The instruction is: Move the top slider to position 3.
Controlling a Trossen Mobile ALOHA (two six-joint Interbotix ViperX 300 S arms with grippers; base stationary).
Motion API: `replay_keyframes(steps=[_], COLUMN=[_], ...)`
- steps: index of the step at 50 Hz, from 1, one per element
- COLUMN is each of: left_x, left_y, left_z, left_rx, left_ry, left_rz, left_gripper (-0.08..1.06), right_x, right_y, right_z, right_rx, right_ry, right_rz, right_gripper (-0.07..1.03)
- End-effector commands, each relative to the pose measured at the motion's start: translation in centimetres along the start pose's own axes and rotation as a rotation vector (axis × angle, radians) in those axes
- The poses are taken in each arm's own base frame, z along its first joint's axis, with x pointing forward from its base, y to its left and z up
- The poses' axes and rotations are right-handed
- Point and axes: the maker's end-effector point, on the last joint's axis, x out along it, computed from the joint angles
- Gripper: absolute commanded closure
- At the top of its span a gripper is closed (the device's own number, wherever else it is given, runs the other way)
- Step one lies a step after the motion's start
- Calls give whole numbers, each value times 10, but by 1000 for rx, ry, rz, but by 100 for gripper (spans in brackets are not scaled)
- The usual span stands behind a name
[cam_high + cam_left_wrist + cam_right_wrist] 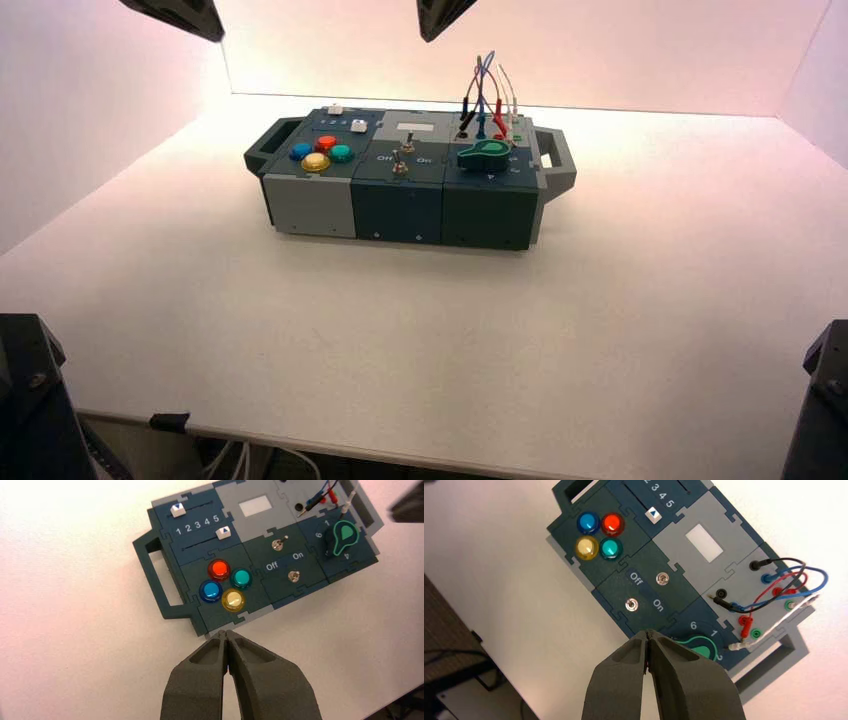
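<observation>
The top slider, a small white knob (178, 510), is at the far left corner of the box (398, 185), at the end of its track, level with the printed 1. A second white slider (223, 532) lies nearer the robot, at the 5 end of its own track. The printed row 1 to 5 runs between the two tracks.

Nearer still are four round buttons: red (219, 569), green (241, 578), blue (211, 590) and yellow (233, 599). The middle of the box has a pale blank rectangle (704, 542) and two metal toggle switches (662, 578) (631, 604), with "Off" and "On" printed beside them. On the right side is a green rotary knob (484, 155), with black, blue, red and white wires (486, 95) behind it.

The left tool (225, 633) is raised above the desk (400, 340), apart from the box, its fingers closed together and holding nothing. The right tool (648, 633) is also raised, clear of the box, closed and empty.
</observation>
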Motion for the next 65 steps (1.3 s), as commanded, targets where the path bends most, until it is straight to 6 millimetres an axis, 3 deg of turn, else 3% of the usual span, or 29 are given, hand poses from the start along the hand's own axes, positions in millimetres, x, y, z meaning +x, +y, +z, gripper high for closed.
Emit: replay_keyframes(steps=[1,18,26,39,46,65], left_x=[6,29,49,81,99,132], left_y=[7,23,39,47,49,49], left_z=[15,32,43,55,70,86], left_rx=[-2,-2,9,45,83,48], left_ry=[-6,13,19,43,16,-6], left_rz=[3,10,30,31,52,73], left_gripper=[100,100,100,100,100,100], right_x=[-22,-19,-13,-10,-10,-11], right_y=[2,1,0,0,0,0], right_z=[1,-29,-43,-45,-44,-43], right_rx=[-35,-49,-40,-21,-4,31], right_ry=[-49,-65,-76,-121,-159,-165], right_rz=[-2,-11,-14,-16,-20,-17], right_gripper=[98,98,98,98,98,98])
